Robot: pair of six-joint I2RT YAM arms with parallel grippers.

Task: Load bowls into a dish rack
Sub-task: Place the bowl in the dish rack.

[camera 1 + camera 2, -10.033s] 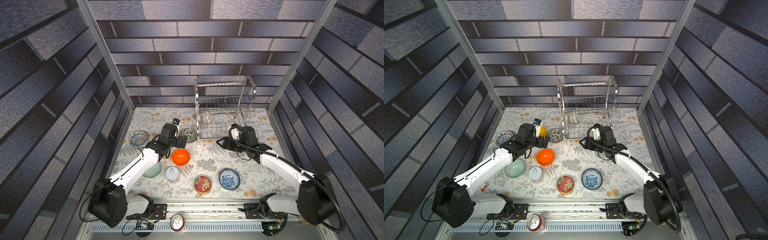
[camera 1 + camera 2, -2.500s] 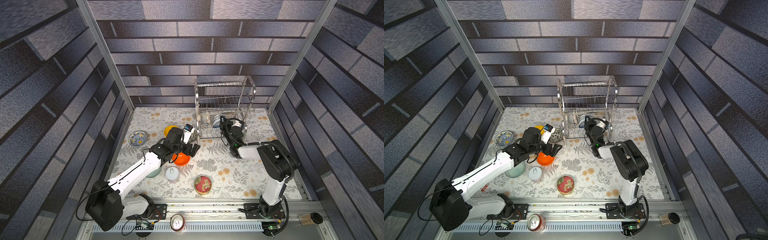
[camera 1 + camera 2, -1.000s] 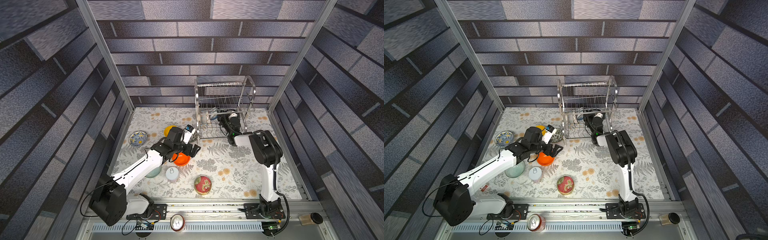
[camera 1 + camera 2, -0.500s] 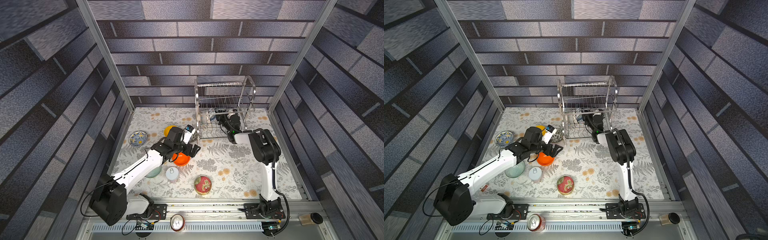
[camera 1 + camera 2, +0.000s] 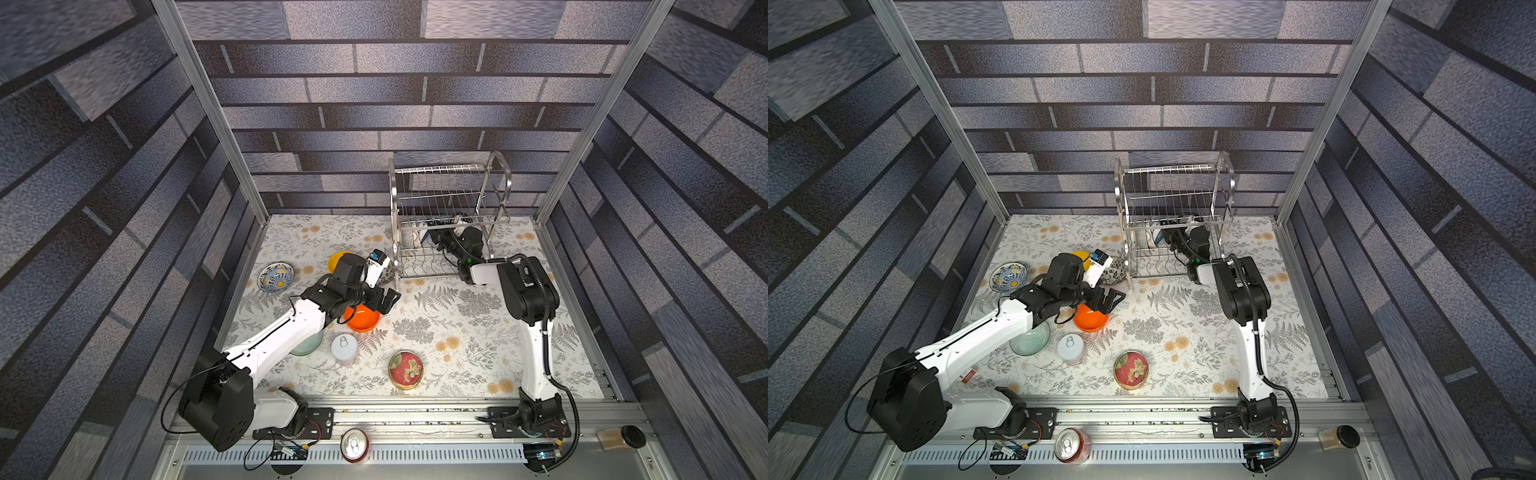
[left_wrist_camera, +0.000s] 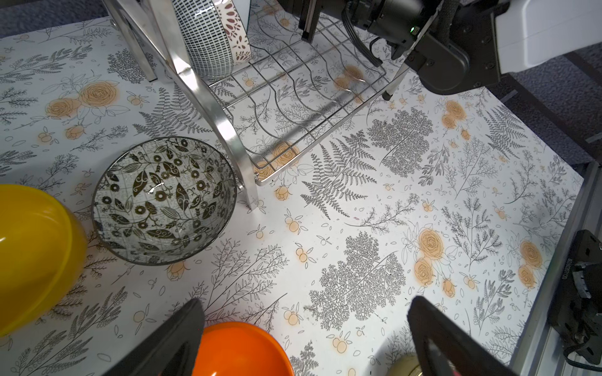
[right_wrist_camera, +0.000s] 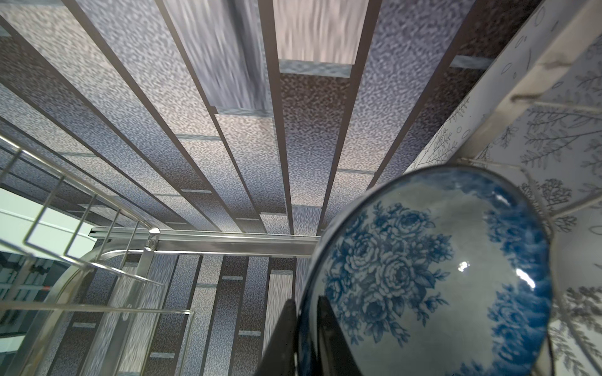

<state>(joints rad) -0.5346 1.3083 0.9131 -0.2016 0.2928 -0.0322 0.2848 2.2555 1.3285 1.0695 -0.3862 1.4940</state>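
The steel dish rack stands at the back. In its lower tier a white lattice bowl stands on edge. Beside it is a blue floral bowl, and my right gripper is shut on its rim, one finger on each side. My left gripper hangs open above the orange bowl, touching nothing. On the table lie a dark floral bowl at the rack's foot, a yellow bowl, a blue-and-yellow patterned bowl and a pale green bowl, partly under the left arm.
A white pull-tab can and a flat red tin sit near the front of the floral table. A soda can and a small jar rest on the front rail. The rack's upper shelf holds nothing.
Ten seconds ago the blue floral bowl lay on the table at the front right; my right gripper has carried it into the rack's lower tier. The left gripper has moved from behind the orange bowl to over its edge.
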